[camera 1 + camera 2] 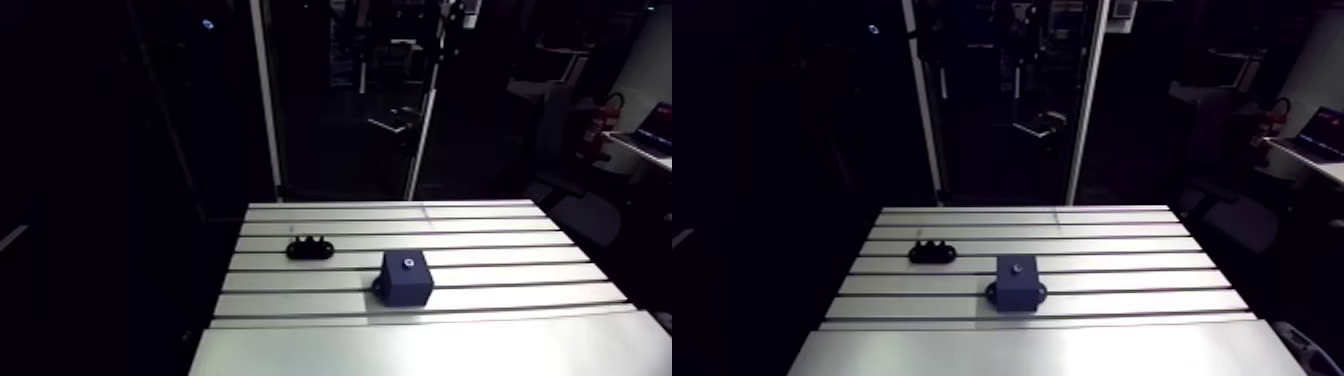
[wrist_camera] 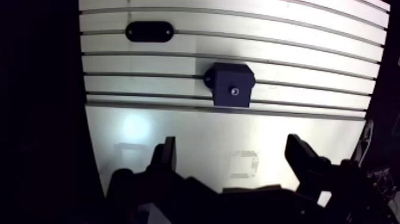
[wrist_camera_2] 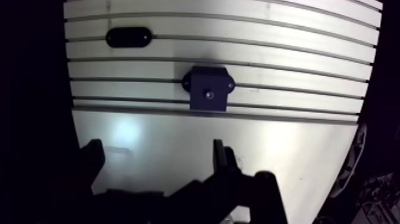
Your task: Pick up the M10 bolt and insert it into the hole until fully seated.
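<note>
In the arm view you look down on the slotted table (image 1: 500, 290). A dark blue block (image 1: 407, 279) stands near its middle, with a small pale spot (image 1: 407, 263) on its top face. From the block, at about ten o'clock and a little apart, lies a black oval holder (image 1: 309, 247). Three small knobs (image 1: 309, 240) stick up from it. They are too small and dark for you to say whether one is the bolt, and you cannot tell whether the pale spot is an open hole or a bolt head. The arm's own wrist does not show here.

In the wrist view the gripper (image 2: 231, 142) hangs over the smooth near strip of the table. Its two fingers (image 2: 165, 158) are spread wide with nothing between them. Taking the gap between them as the dial's centre, the block sits ahead at twelve o'clock, well apart from the fingertips. The holder lies farther off at about eleven o'clock.
</note>
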